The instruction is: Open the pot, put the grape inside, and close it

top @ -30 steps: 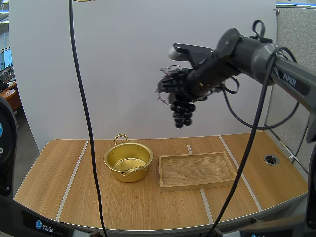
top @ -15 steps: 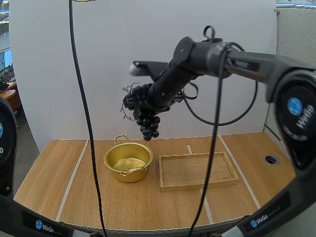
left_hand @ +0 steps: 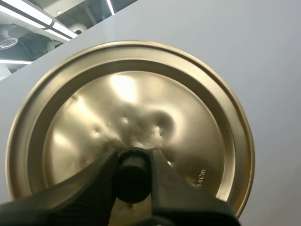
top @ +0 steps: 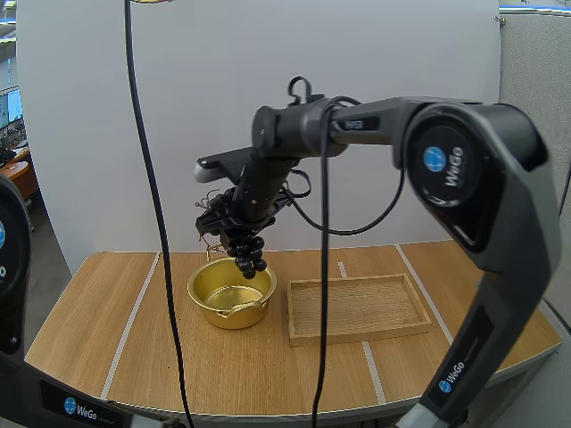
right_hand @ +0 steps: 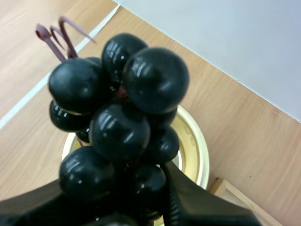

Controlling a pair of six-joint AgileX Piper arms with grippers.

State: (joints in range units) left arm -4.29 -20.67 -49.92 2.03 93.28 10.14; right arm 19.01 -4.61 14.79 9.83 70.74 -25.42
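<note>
The open gold pot [top: 231,292] stands on the table at left of centre, with nothing visible inside. My right gripper [top: 228,226] hangs just above its far rim, shut on a bunch of dark grapes [top: 249,253] whose tip dangles over the opening. The right wrist view has the grapes [right_hand: 117,127] pinched between my fingers [right_hand: 188,197], with the pot's rim [right_hand: 197,150] directly beneath. In the left wrist view my left gripper [left_hand: 133,181] is shut on the black knob [left_hand: 133,175] of the gold lid [left_hand: 131,122], held up off the table.
A shallow wooden tray [top: 357,308] lies right of the pot, almost touching it. Bare tabletop [top: 107,330] extends to the left and in front. A round hole [top: 490,288] sits near the table's right edge.
My right arm has swung left and down with the grapes, from high over the tray's left side to just above the pot.
</note>
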